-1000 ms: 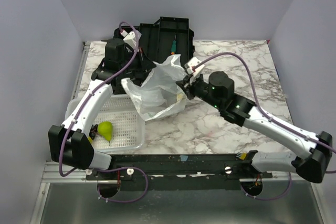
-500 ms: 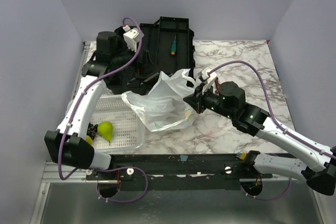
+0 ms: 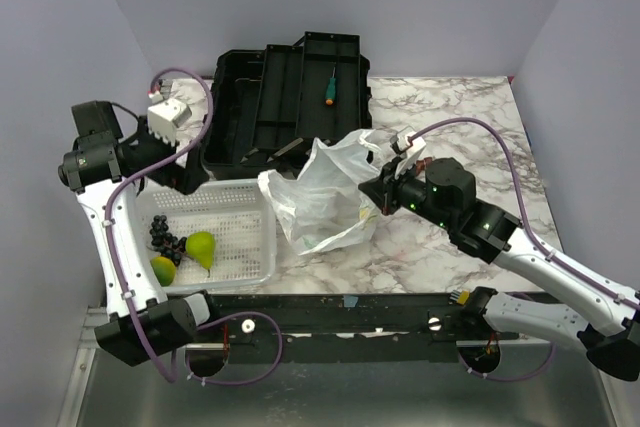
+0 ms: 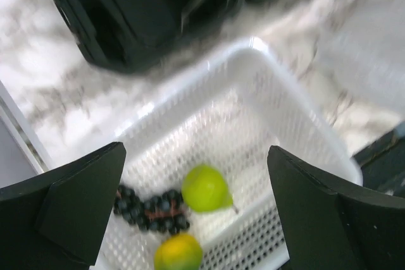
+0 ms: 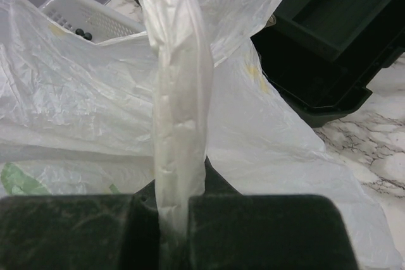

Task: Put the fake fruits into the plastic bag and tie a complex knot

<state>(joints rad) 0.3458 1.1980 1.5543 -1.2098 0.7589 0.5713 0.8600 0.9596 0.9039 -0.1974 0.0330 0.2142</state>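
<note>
Top of basket (image 3: 243,239) open; blk case (image 3: 290,97) crowds bag (image 3: 320,197) rear.

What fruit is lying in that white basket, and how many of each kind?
Green pear: 1
Yellowish round fruit: 1
Bunch of dark grapes: 1
Total in the basket: 3

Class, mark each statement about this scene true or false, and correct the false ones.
1. The left gripper is open. True.
2. The right gripper is open. False: it is shut on the handle of the bag.
3. The pear lies in the bag. False: it lies in the basket.
4. The screwdriver lies in the black case. True.
</note>
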